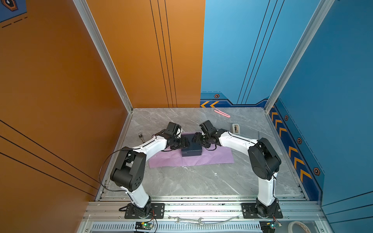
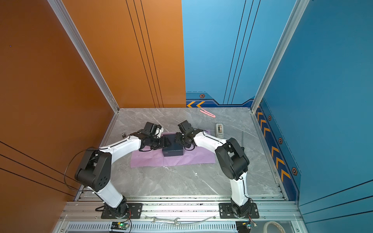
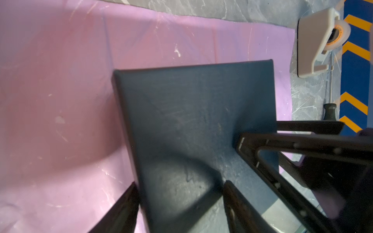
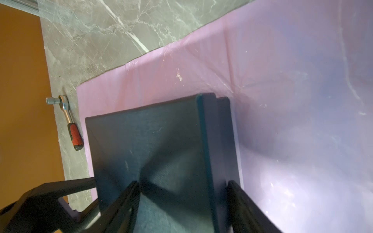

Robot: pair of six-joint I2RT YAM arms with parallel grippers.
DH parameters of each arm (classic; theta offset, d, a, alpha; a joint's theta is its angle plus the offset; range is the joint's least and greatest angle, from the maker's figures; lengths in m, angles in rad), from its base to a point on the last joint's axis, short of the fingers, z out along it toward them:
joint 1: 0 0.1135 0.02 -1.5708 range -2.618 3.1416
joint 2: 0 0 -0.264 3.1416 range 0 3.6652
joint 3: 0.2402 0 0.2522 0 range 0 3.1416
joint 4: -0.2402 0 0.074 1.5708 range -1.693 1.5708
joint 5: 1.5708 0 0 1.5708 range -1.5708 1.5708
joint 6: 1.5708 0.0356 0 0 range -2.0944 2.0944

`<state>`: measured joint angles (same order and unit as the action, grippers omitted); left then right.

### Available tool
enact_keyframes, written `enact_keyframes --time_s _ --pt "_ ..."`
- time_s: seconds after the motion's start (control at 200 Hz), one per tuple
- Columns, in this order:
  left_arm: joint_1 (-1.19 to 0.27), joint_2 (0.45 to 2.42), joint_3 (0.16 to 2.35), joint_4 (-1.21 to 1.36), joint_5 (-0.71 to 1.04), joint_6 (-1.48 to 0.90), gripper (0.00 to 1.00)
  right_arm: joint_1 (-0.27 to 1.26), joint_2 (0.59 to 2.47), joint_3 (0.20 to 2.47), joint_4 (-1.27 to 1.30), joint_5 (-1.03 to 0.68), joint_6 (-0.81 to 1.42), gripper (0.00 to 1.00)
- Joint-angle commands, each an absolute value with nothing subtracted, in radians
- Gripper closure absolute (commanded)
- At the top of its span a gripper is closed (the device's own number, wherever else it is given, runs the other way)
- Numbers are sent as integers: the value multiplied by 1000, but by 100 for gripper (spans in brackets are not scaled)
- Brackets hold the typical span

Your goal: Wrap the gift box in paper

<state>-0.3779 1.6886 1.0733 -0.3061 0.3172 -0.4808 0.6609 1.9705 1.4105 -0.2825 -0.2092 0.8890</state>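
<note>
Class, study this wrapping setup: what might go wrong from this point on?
1. The left end effector and right end effector both straddle the gift box; withdrawing could drag it and crumple the paper beneath.
2. The box sits near the paper's far edge, so that flap may fall short.

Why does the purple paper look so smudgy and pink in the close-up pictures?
Left wrist view: the paper sits very close, so it blurs, with a reddish cast; a dark shadow falls on the gift box by the fingers. Right wrist view: pale glare washes the paper. Both top views: sharp, evenly lit.
</note>
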Motion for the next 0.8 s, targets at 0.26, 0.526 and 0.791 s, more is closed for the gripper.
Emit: enact_keyframes --time_s 0.26,0.526,0.791 --pt "-339 1591 1124 -360 324 -486 17 644 1860 1385 -308 -184 796 3" --pt "-330 1473 1188 -397 321 -473 16 481 1650 1232 -351 -230 683 8" --pt "-374 1484 1195 -461 255 -467 16 186 1557 1083 -431 -402 536 14"
